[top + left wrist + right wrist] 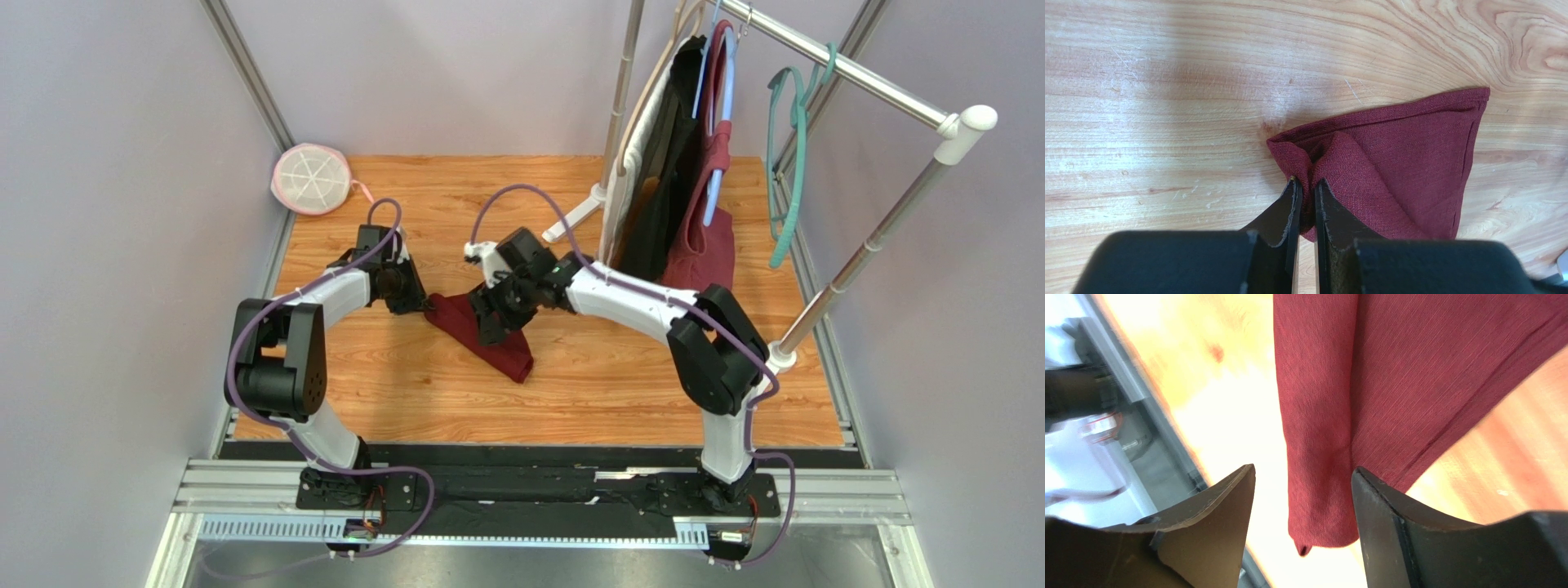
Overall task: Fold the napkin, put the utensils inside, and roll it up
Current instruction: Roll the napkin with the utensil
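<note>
Both left arm (329,298) and right arm (628,301) reach low over the bench (613,386), left jaws pinching a corner of the maroon napkin (1401,162), right jaws spread wide astride it.

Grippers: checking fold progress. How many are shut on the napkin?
1. The left gripper pinches the left end of the napkin; the right gripper stands open, jaws apart astride the cloth, not clamping.
</note>
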Action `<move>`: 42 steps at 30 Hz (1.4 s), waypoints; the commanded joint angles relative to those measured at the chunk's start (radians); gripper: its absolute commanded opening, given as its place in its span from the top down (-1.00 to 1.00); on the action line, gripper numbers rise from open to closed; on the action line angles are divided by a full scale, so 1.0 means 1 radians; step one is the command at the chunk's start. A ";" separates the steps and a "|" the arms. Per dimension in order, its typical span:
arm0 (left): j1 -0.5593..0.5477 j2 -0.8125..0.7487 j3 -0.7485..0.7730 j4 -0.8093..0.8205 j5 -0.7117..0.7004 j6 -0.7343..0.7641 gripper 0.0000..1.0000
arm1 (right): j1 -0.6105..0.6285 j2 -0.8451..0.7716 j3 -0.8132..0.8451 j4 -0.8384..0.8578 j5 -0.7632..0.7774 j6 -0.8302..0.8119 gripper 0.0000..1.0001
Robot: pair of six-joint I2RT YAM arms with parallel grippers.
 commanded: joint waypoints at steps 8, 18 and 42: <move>0.003 0.014 0.046 -0.016 -0.002 0.016 0.89 | 0.335 0.008 -0.076 0.332 0.817 -0.244 -0.26; 0.003 0.022 0.054 -0.021 0.005 0.018 0.89 | 0.355 0.084 -0.119 0.424 0.839 -0.310 -0.09; 0.004 -0.202 -0.035 0.040 -0.058 0.003 -0.47 | 0.024 0.151 -0.010 0.162 -0.115 0.093 0.56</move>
